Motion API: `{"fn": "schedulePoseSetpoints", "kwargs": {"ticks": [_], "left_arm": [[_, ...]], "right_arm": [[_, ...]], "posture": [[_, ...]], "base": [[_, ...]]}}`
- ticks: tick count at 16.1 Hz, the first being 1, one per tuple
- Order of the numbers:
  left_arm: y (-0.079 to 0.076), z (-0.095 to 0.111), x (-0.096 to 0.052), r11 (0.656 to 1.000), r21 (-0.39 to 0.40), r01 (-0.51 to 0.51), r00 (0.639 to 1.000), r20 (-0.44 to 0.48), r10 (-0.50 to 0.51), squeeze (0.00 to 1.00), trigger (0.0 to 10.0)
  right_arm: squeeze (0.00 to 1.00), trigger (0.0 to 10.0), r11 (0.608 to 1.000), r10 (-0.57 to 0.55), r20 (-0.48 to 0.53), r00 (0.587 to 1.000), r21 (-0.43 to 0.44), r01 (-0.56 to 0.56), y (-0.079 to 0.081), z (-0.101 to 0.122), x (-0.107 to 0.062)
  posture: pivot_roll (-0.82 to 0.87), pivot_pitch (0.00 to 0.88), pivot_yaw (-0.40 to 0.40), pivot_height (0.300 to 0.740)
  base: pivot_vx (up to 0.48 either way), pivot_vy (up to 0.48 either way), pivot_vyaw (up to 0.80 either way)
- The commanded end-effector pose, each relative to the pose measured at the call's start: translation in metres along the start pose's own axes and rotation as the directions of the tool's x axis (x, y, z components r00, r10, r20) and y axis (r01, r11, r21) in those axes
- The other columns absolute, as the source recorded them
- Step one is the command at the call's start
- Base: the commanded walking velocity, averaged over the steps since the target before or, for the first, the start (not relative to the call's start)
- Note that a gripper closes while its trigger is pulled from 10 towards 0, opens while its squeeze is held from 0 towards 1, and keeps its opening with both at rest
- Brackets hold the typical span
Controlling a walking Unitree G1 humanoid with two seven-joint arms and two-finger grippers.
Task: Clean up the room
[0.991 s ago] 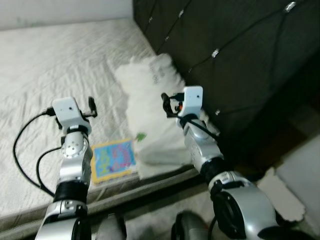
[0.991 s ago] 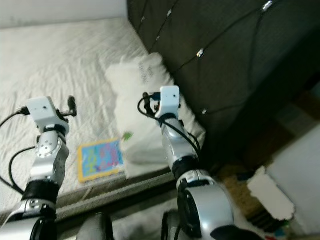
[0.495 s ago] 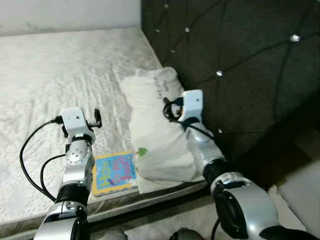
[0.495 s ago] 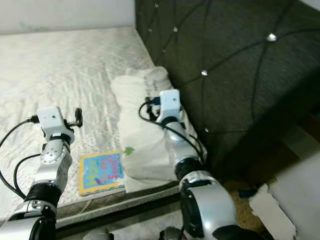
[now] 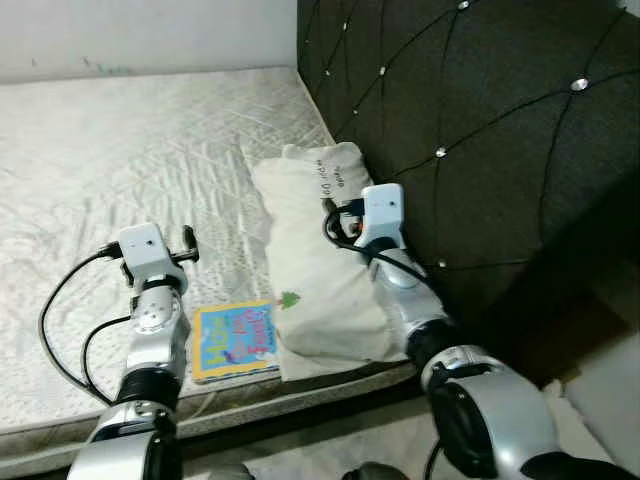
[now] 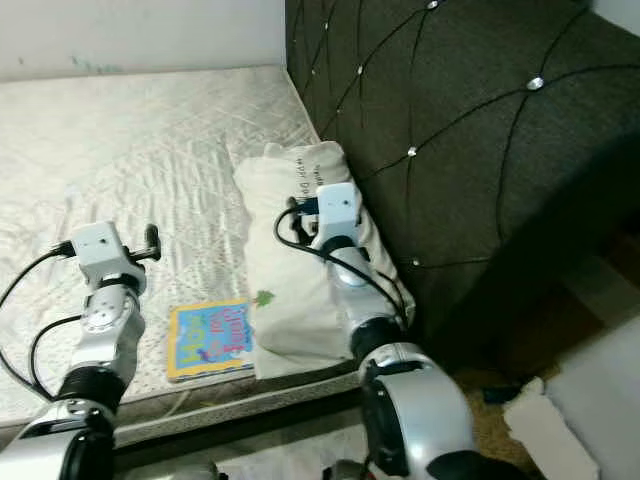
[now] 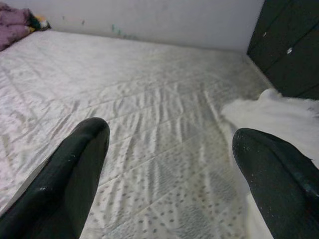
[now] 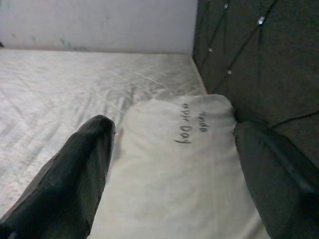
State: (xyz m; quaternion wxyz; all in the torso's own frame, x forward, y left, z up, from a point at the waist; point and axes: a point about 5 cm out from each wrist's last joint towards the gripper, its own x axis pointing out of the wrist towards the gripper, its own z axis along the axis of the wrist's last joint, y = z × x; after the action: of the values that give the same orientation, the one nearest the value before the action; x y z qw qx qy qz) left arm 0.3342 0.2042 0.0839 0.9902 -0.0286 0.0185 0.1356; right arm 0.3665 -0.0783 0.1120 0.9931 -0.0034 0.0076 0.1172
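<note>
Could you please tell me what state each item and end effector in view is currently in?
Pillow: lying flat on the mattress, against the headboard.
Picture book: closed, flat, beside the pillow near the mattress edge.
Mattress: bare, cover wrinkled.
Left end effector: open, holding nothing, above the mattress.
Right end effector: open, holding nothing, over the pillow.

Bare quilted mattress point(image 5: 150, 150); white pillow point(image 5: 320, 270) by headboard, picture book point(image 5: 235, 340) beside it
</note>
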Motion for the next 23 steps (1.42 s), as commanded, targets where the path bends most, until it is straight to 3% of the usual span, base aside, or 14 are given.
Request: {"fn": "schedulePoseSetpoints", "kwargs": {"ticks": [1, 4, 6, 9, 12, 14, 16, 20, 22, 23], "left_arm": [[0.000, 0.009, 0.004, 1.000, -0.001, 0.000, 0.999, 0.033, 0.000, 0.00, 10.0], [0.000, 0.010, 0.003, 1.000, 0.015, 0.003, 0.999, 0.050, -0.003, 0.00, 10.0], [0.006, 0.002, -0.002, 1.000, 0.009, -0.029, 0.999, 0.039, 0.029, 0.00, 10.0], [0.016, 0.005, -0.009, 0.999, 0.005, -0.049, 0.997, 0.059, 0.049, 0.00, 10.0], [0.031, 0.009, -0.030, 0.998, 0.062, -0.023, 0.993, 0.117, 0.016, 0.00, 10.0], [0.049, 0.004, -0.065, 0.995, 0.087, -0.051, 0.988, 0.149, 0.037, 0.00, 10.0], [0.055, -0.004, -0.086, 0.993, 0.098, -0.066, 0.988, 0.145, 0.052, 0.00, 10.0], [0.051, -0.007, -0.111, 0.986, 0.158, -0.049, 0.988, 0.151, 0.025, 0.00, 10.0], [0.046, 0.000, -0.118, 0.978, 0.197, -0.062, 0.987, 0.161, 0.030, 0.00, 10.0], [0.043, 0.003, -0.122, 0.984, 0.177, -0.015, 0.989, 0.149, -0.011, 0.00, 10.0]], "right_arm": [[0.00, 10.0, 0.999, 0.019, 0.013, 1.000, -0.030, -0.019, 0.007, 0.007, 0.004], [0.00, 10.0, 0.995, 0.059, 0.024, 0.998, -0.088, -0.057, 0.018, 0.004, 0.002], [0.00, 10.0, 1.000, 0.019, 0.014, 1.000, -0.014, -0.019, 0.010, 0.006, 0.004], [0.00, 10.0, 1.000, 0.017, 0.062, 0.998, -0.014, -0.016, 0.007, 0.012, 0.004], [0.00, 10.0, 1.000, -0.009, 0.143, 0.990, -0.012, 0.010, -0.011, 0.020, -0.004], [0.00, 10.0, 0.998, -0.046, 0.152, 0.987, -0.038, 0.052, -0.039, 0.015, -0.019], [0.00, 10.0, 0.995, -0.049, 0.127, 0.991, -0.076, 0.058, -0.052, 0.004, -0.032], [0.00, 10.0, 0.992, -0.071, 0.085, 0.994, -0.101, 0.079, -0.067, -0.011, -0.053], [0.00, 10.0, 0.993, -0.072, 0.074, 0.995, -0.090, 0.079, -0.068, -0.009, -0.058], [0.00, 10.0, 0.995, -0.059, 0.061, 0.996, -0.079, 0.064, -0.065, -0.009, -0.060]], "posture": [[0.09, 0.000, -0.028, 0.740], [0.12, 0.000, -0.044, 0.740], [0.12, 0.000, -0.055, 0.740], [0.11, 0.000, -0.042, 0.740], [0.10, 0.000, -0.032, 0.740], [0.10, 0.000, -0.047, 0.740], [0.10, 0.000, -0.062, 0.740], [0.10, 0.000, -0.079, 0.740], [0.11, 0.000, -0.085, 0.740], [0.12, 0.000, -0.085, 0.740]], "base": [[0.000, 0.000, 0.80], [0.000, 0.000, 0.80], [0.000, 0.000, 0.39], [0.000, 0.000, 0.00], [0.000, 0.000, 0.00], [0.000, 0.000, 0.00], [0.000, 0.000, 0.00], [0.000, 0.000, 0.00], [0.000, 0.000, 0.00], [0.000, 0.000, 0.00]]}}
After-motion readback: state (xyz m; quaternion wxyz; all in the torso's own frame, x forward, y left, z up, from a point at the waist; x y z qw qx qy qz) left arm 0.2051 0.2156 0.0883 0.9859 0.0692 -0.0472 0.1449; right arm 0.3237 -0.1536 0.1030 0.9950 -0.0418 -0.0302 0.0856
